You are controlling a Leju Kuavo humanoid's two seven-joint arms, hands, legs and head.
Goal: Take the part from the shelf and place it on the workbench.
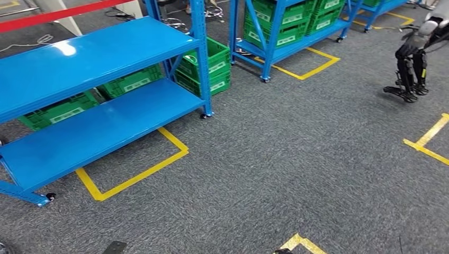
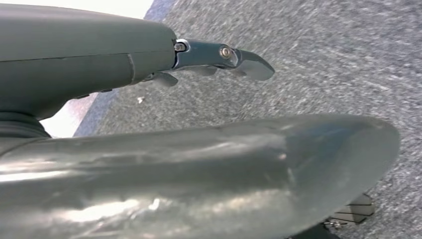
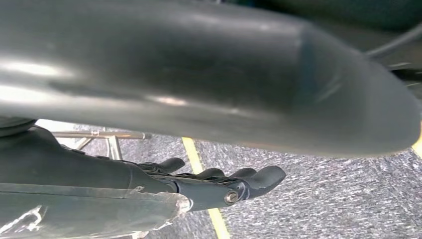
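Blue shelf [image 1: 100, 90] is sitting bare at upper left; left hand [image 2: 219, 62] and right hand [image 3: 219, 184] are hanging slack, fingers extended, holding nothing, presumably approaching.

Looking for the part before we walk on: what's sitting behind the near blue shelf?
Green crates stand on the floor behind the near blue shelf, showing under its top board and beside its end post. The boards cover the rest, and I cannot see into the crates.

White crate labels [image 1: 136, 84] — text unreadable
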